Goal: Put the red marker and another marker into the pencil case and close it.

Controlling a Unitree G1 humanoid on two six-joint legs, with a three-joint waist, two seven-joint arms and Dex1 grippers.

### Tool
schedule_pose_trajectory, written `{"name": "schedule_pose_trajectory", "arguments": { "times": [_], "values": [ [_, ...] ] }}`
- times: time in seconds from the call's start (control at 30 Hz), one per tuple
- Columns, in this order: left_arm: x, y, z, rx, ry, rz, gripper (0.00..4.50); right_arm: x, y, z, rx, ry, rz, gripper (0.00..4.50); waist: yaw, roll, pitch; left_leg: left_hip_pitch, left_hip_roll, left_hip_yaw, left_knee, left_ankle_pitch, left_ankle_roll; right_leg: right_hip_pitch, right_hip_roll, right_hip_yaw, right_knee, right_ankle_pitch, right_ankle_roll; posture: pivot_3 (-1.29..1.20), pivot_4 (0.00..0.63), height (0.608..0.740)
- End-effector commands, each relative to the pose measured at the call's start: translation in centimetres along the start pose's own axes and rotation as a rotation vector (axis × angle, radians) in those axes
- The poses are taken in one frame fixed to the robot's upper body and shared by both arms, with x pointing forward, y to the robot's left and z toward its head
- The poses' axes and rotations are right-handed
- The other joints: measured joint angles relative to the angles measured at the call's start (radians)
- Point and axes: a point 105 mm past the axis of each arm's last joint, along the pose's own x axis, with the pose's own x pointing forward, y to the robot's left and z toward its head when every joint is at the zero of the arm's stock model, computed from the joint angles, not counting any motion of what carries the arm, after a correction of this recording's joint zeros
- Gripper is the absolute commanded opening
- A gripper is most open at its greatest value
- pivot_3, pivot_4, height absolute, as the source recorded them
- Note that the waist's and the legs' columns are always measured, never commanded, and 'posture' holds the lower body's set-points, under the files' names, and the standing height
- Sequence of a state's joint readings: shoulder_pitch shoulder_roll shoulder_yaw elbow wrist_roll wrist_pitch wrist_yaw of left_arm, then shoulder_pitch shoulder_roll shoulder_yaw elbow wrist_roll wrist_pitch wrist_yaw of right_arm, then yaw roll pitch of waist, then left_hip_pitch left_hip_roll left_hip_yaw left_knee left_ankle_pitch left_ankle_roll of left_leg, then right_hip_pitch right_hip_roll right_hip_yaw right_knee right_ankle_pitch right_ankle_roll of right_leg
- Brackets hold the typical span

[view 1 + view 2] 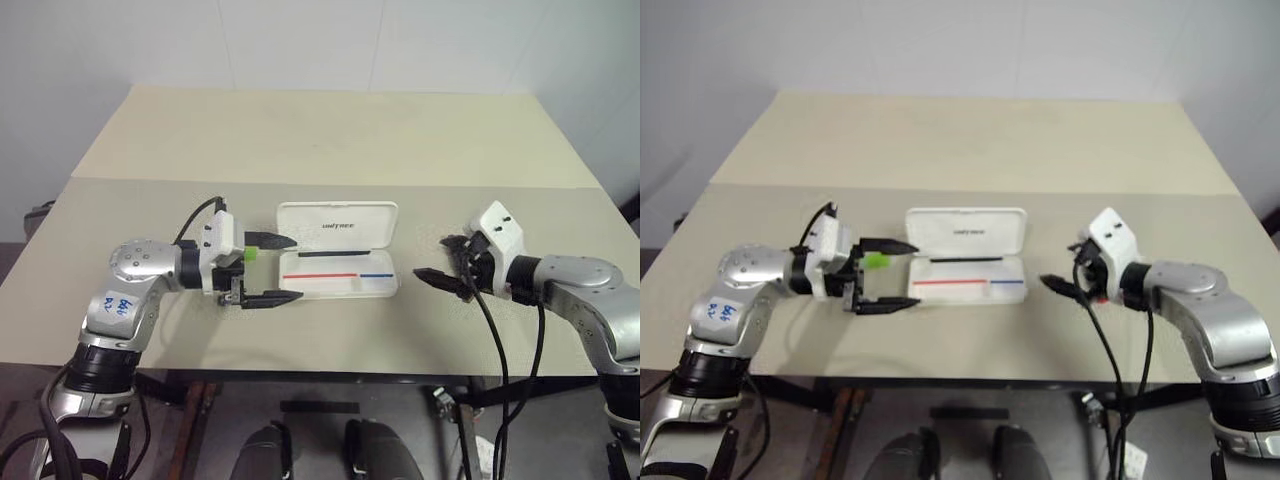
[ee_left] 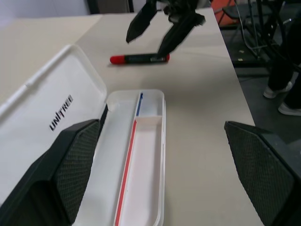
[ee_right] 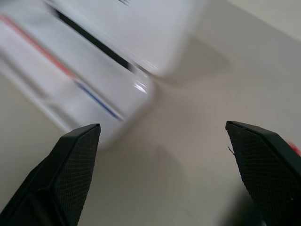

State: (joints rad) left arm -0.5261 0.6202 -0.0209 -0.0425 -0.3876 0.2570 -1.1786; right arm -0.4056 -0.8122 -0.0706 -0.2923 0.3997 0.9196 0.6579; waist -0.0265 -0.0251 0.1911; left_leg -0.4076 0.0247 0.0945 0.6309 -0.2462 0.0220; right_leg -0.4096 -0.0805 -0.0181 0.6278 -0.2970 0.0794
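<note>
On the beige tabletop (image 1: 330,140) we see the flat white plastic pencil case (image 1: 338,250) lying open at the centre, its hinged lid with dark lettering folded back toward twelve o'clock and its tray, marked with thin red and blue lines, toward six o'clock. The tray looks empty.

Our left end effector (image 1: 270,268) sits at nine o'clock of the case, just beside the tray's end, its two black fingers spread wide and holding nothing. A small light green highlighter (image 1: 249,254) shows between those fingers, close to the wrist; we cannot tell whether it rests on the tabletop.

Our right end effector (image 1: 442,262) sits at three o'clock of the case, apart from it, fingers also spread wide and empty. In the left wrist view, the short black marker with a red cap (image 2: 139,59) lies flat on the tabletop just under the right end effector's fingertips.
</note>
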Motion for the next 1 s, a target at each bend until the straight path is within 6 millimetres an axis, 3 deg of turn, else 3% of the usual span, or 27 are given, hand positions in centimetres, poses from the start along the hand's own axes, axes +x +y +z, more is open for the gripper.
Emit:
{"name": "schedule_pose_trajectory", "arguments": {
  "times": [0.03,0.37,1.0],
  "values": [
    [0.3,0.3,0.7,0.048,-0.017,0.0,4.49,-0.8,-1.4,0.5,0.016,0.005,-0.138,4.5,0.0,0.0,0.0,0.0,0.0,0.0,0.0,0.0,0.0,0.0,0.0,0.0,0.0,0.0,0.0,0.0,0.15,0.74],
    [0.4,0.7,1.4,0.055,-0.035,0.037,4.49,0.5,-2.5,-1.3,0.142,0.049,-0.298,4.5,0.0,0.0,0.0,0.0,0.0,0.0,0.001,0.0,0.0,0.0,0.001,0.0,0.001,0.0,0.0,0.0,0.15,0.74],
    [-1.0,0.2,3.6,0.04,-0.106,0.058,4.49,1.5,-4.4,-3.9,0.194,0.109,-0.367,4.5,0.0,0.0,0.0,0.0,0.0,0.001,0.001,0.0,0.0,0.0,0.003,0.0,0.001,0.0,0.001,0.0,0.15,0.74]
  ]
}}
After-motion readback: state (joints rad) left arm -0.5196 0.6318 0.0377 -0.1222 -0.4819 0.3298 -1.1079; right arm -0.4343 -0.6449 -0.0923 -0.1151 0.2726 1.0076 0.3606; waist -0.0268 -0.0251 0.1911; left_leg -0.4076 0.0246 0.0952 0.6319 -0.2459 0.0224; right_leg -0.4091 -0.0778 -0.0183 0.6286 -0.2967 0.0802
